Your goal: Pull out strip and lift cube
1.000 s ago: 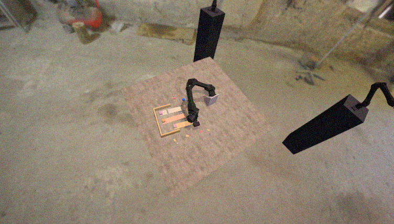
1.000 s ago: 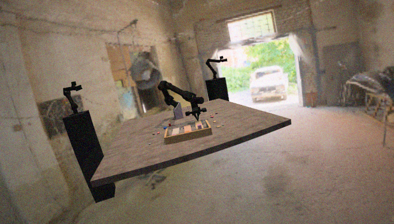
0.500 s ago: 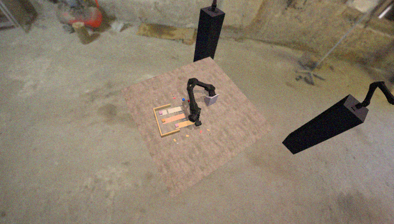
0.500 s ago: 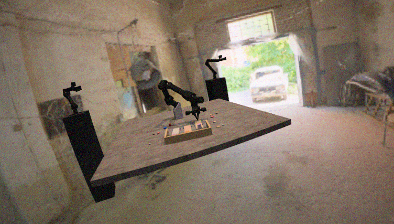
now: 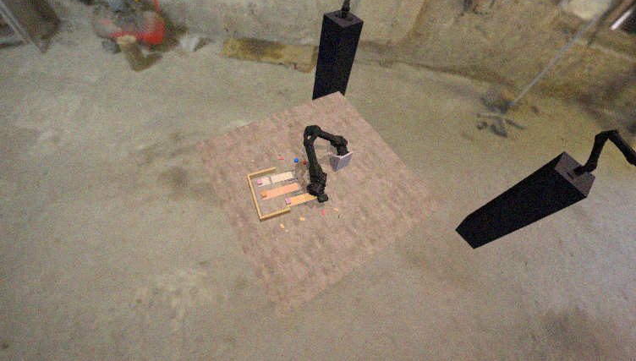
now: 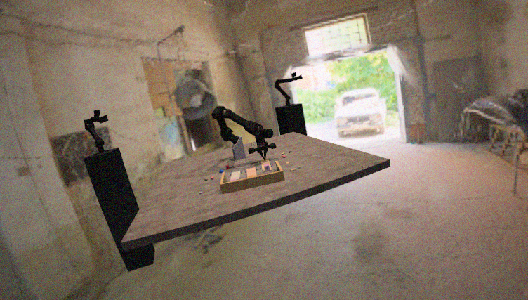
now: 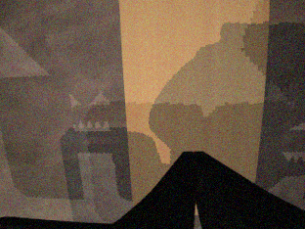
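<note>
Item: wooden tray [image 5: 255, 196], open on the side facing the hand, on the table [image 5: 365, 207]. Contents, farthest from the hand inward: a pale strip [image 5: 282, 177] with a pink cube [image 5: 259, 181] at its far end, seemingly broken by a gap; an orange strip [image 5: 281, 190] with an orange cube [image 5: 264, 194]; a yellow strip [image 5: 304, 199] with a pink cube [image 5: 287, 201], its near end reaching past the tray mouth to just under the hand. No label can be read on any cube at this size. Gripper [image 5: 321, 197]: jaws fully together, nothing between them, tips low over the near end of the yellow strip; in the wrist view the fingers meet in a point with that strip running straight ahead. Step in hand, by judgement: dragging the yellow strip out with closed tips pressed down. Next move calls for a steady pull away from the tray until the cube stands outside the frame, then lifting, opening, and straddling it.
</note>
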Tool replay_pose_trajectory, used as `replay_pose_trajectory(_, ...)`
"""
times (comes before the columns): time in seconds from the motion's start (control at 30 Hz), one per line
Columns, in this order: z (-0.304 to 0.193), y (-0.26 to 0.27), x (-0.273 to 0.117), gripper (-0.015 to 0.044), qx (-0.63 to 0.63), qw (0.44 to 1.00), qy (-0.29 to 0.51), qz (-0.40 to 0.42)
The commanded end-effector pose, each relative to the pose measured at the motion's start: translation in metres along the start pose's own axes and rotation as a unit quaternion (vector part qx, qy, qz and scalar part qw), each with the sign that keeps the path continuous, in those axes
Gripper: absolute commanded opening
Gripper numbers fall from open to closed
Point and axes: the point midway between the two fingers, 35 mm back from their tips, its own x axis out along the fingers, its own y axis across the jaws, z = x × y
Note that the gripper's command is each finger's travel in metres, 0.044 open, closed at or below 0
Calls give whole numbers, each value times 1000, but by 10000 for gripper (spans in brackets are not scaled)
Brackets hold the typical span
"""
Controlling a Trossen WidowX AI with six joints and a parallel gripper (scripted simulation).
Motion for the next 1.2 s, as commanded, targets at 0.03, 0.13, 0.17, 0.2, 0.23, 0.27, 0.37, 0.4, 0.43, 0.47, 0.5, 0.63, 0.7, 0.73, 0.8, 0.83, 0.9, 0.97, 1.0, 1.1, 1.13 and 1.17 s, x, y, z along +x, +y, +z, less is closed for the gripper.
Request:
replay_pose_trajectory(0.03, -18, -6, 6, 0, -4, 1000, 17, -5)
replay_pose_trajectory(0.13, -22, -6, 6, 0, -4, 1000, 17, -5)
replay_pose_trajectory(0.17, -23, -6, 6, 0, -4, 1000, 17, -5)
replay_pose_trajectory(0.2, -25, -6, 5, 0, -4, 1000, 17, -5)
replay_pose_trajectory(0.23, -26, -6, 5, 0, -4, 1000, 17, -5)
replay_pose_trajectory(0.27, -27, -6, 5, 0, -4, 1000, 17, -5)
replay_pose_trajectory(0.37, -31, -6, 5, 0, -4, 1000, 17, -5)
replay_pose_trajectory(0.4, -33, -6, 5, 0, -4, 1000, 17, -5)
replay_pose_trajectory(0.43, -34, -6, 5, 0, -4, 1000, 17, -5)
replay_pose_trajectory(0.47, -35, -6, 5, 0, -4, 1000, 17, -5)
replay_pose_trajectory(0.5, -37, -6, 5, 0, -4, 1000, 17, -5)
replay_pose_trajectory(0.63, -42, -7, 5, 0, -4, 1000, 17, -5)
replay_pose_trajectory(0.7, -43, -7, 5, 0, -4, 1000, 17, -5)
replay_pose_trajectory(0.73, -43, -7, 5, 0, -4, 1000, 17, -5)
replay_pose_trajectory(0.8, -43, -7, 5, 0, -4, 1000, 17, -5)
replay_pose_trajectory(0.83, -43, -7, 5, 0, -4, 1000, 17, -5)
replay_pose_trajectory(0.9, -43, -7, 5, 0, -4, 1000, 17, -5)
replay_pose_trajectory(0.97, -43, -7, 5, 0, -4, 1000, 17, -5)
replay_pose_trajectory(1.0, -43, -7, 5, 0, -4, 1000, 17, -5)
replay_pose_trajectory(1.1, -43, -7, 5, 0, -4, 1000, 17, -5)
replay_pose_trajectory(1.13, -43, -7, 5, 0, -4, 1000, 17, -5)
replay_pose_trajectory(1.17, -43, -7, 5, 0, -4, 1000, 17, -5)
